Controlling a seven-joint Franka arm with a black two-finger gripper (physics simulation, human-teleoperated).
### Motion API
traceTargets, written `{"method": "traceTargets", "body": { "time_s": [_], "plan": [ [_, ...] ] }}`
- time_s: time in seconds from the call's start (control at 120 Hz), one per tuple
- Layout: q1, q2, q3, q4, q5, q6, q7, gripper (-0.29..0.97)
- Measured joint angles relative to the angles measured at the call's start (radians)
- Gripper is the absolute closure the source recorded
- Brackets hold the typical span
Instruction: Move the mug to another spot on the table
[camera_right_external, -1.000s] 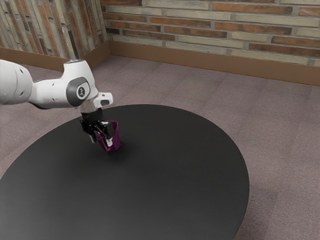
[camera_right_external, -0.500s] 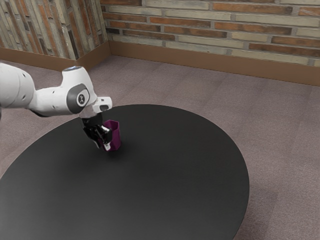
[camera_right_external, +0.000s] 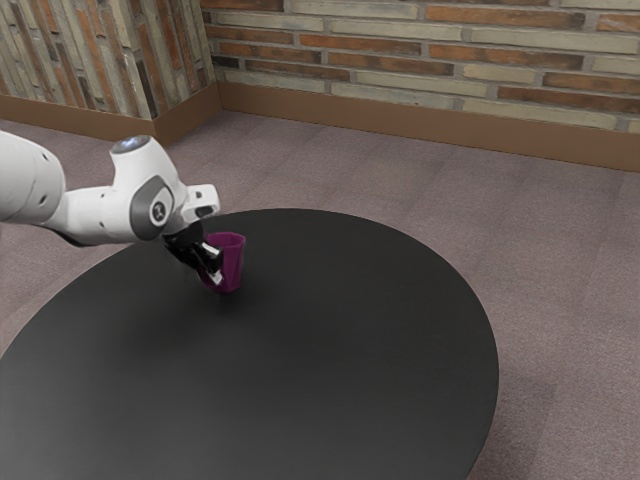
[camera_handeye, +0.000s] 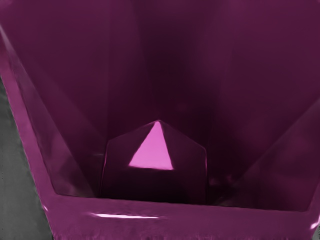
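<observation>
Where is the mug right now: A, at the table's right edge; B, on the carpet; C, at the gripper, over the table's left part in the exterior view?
C: the mug is at the gripper, over the table's left part in the exterior view.

- The white jointed robot arm (camera_right_external: 60, 200) reaches in from the exterior view's left, its last links sloping down toward the purple faceted mug (camera_right_external: 233, 258).
- Its rounded white-and-grey wrist (camera_right_external: 152, 207) sits above the mug, on the arm's side, tilted.
- The black two-finger gripper (camera_right_external: 207, 264) meets the mug's near wall and seems to pinch it, though the fingers are hard to tell apart.
</observation>
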Motion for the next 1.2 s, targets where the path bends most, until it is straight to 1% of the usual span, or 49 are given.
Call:
{"method": "traceTargets", "body": {
  "time_s": [0.117, 0.15, 0.367, 0.492, 0.658, 0.692, 0.825, 0.942, 1.0, 1.042, 1.125, 1.2],
  "plan": [
    [0.000, -0.050, -0.002, -0.070, 0.002, 0.050, -0.005, 0.63],
    [0.000, -0.066, -0.004, -0.088, 0.001, 0.060, -0.006, 0.61],
    [0.000, -0.136, -0.030, -0.191, -0.013, 0.097, -0.008, 0.62],
    [-0.001, -0.171, -0.054, -0.267, -0.039, 0.110, -0.010, 0.64],
    [0.000, -0.200, -0.084, -0.347, -0.059, 0.137, -0.011, 0.61],
    [0.000, -0.215, -0.094, -0.367, -0.067, 0.144, -0.012, 0.63],
    [-0.002, -0.287, -0.111, -0.453, -0.097, 0.170, -0.011, 0.62],
    [0.002, -0.309, -0.132, -0.502, -0.124, 0.184, -0.010, 0.60],
    [-0.002, -0.311, -0.147, -0.520, -0.138, 0.189, -0.010, 0.65],
    [-0.004, -0.312, -0.152, -0.527, -0.144, 0.192, -0.011, 0.66],
    [-0.006, -0.315, -0.157, -0.540, -0.153, 0.195, -0.010, 0.64],
    [-0.004, -0.312, -0.172, -0.543, -0.159, 0.195, -0.006, 0.52]
  ]
}}
